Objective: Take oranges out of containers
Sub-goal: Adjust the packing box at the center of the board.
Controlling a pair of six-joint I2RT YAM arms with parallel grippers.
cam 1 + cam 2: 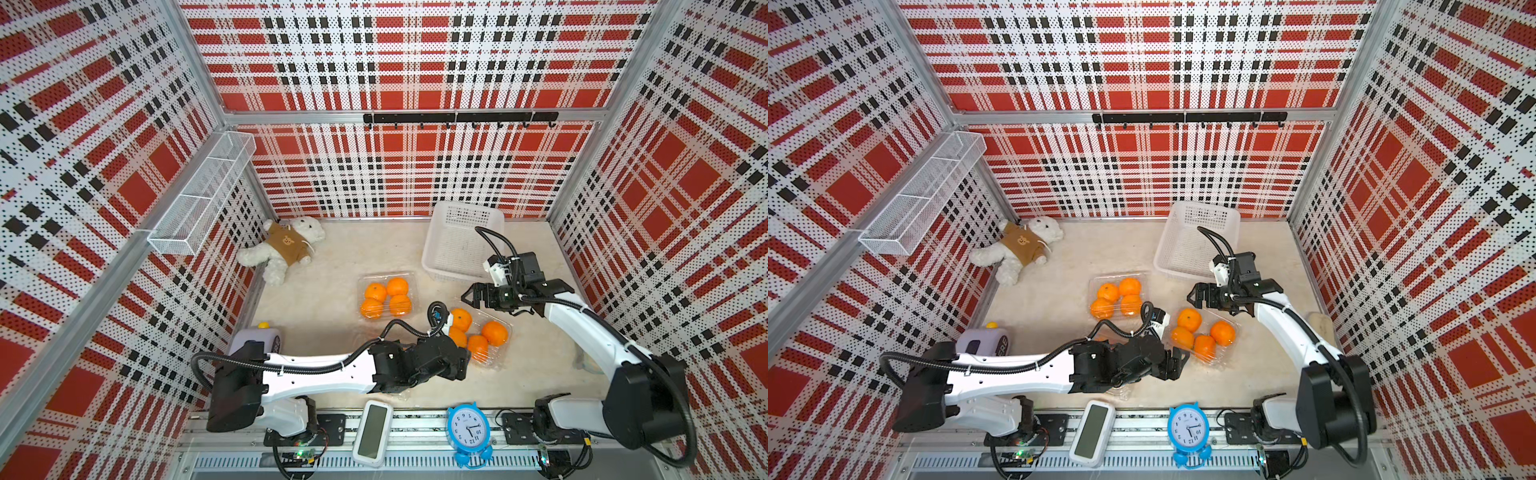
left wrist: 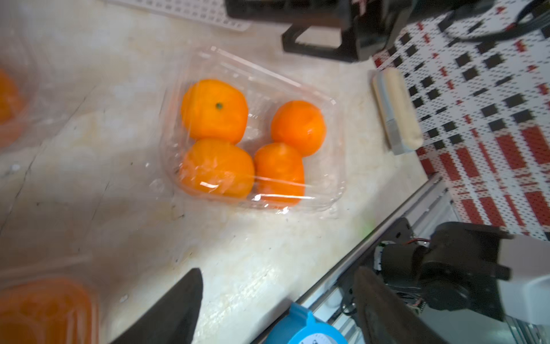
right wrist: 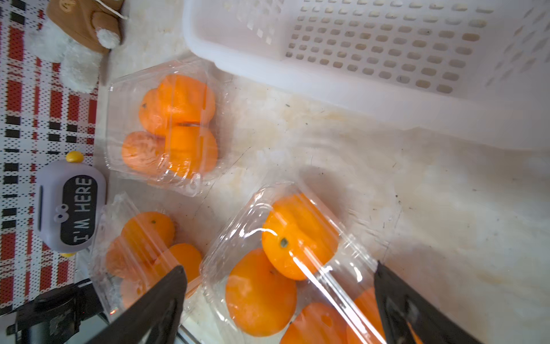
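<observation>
Two clear containers show in both top views, each with several oranges: a far one (image 1: 384, 276) and a nearer one (image 1: 495, 360) to its right. Oranges (image 1: 397, 286) fill the far one. My left gripper (image 1: 1177, 360) is open and empty at the near-left corner of the nearer container (image 2: 268, 68), whose oranges (image 2: 214, 110) lie ahead of its fingers. My right gripper (image 1: 467, 295) hangs open over that container's far edge, above its oranges (image 3: 297, 235). A third container (image 3: 119, 208) lies under my left arm, hidden in the top views.
A white perforated basket (image 1: 428, 262) stands at the back right, a teddy bear (image 1: 286, 249) at the back left. A purple gadget (image 1: 257, 336) sits by the left wall. A white timer (image 1: 372, 432) and a blue clock (image 1: 469, 432) stand on the front rail. A sponge (image 1: 1320, 324) lies by the right wall.
</observation>
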